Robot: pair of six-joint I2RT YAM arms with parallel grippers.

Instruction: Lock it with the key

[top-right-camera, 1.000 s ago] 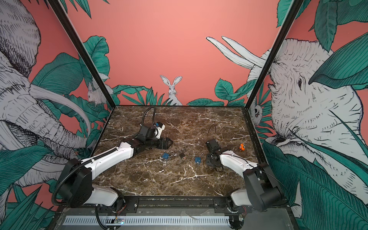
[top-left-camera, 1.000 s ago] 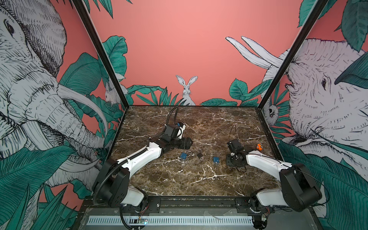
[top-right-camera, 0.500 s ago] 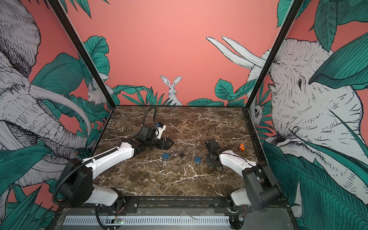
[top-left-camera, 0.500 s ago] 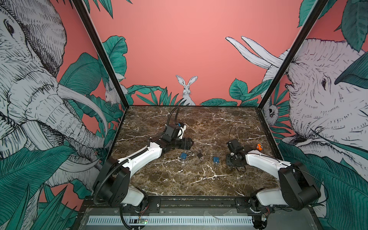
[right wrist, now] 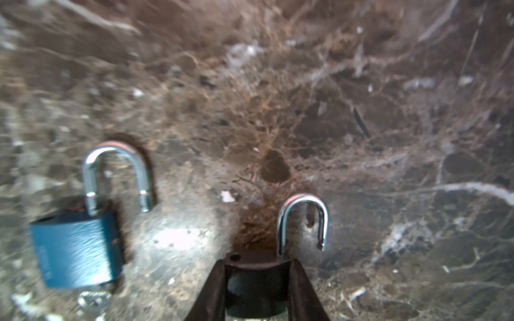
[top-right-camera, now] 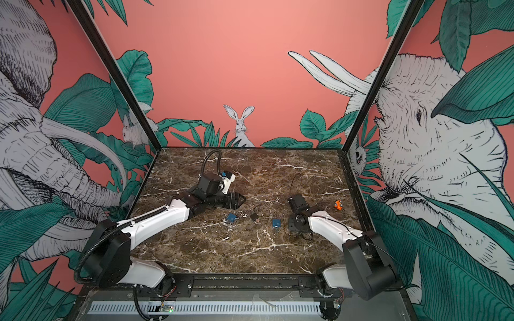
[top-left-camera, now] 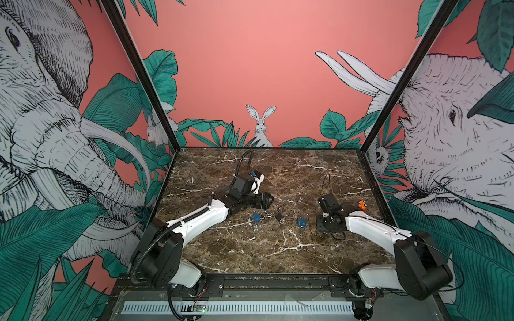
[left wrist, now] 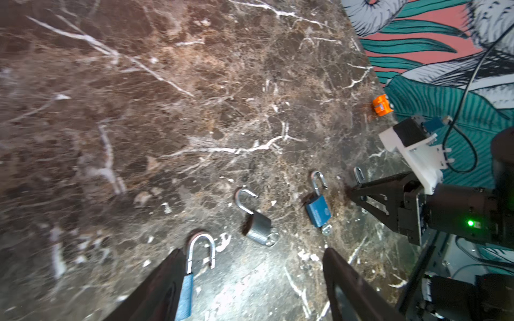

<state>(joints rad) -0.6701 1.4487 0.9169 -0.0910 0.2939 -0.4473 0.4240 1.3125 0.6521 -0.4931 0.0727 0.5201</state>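
Right fingers (right wrist: 209, 294) clasp the body of the dark padlock (right wrist: 256, 289) from both sides, low over the tabletop (right wrist: 389, 83). Left fingers (left wrist: 351, 286) stand wide apart and hold nothing. The dark padlock's long axis runs along the right fingers, with the body between them and the shackle (right wrist: 303, 219) pointing out beyond the fingertips. The shackle is open, its free leg swung outside one finger, away from its hole in the body. The key end is hidden between the fingers.

Likely faults: the free leg would miss its hole if pressed as it lies, and the smooth body could pivot in a two-sided hold. A blue padlock (left wrist: 185, 291) lies just beside the right fingers, where a sweep might knock it.
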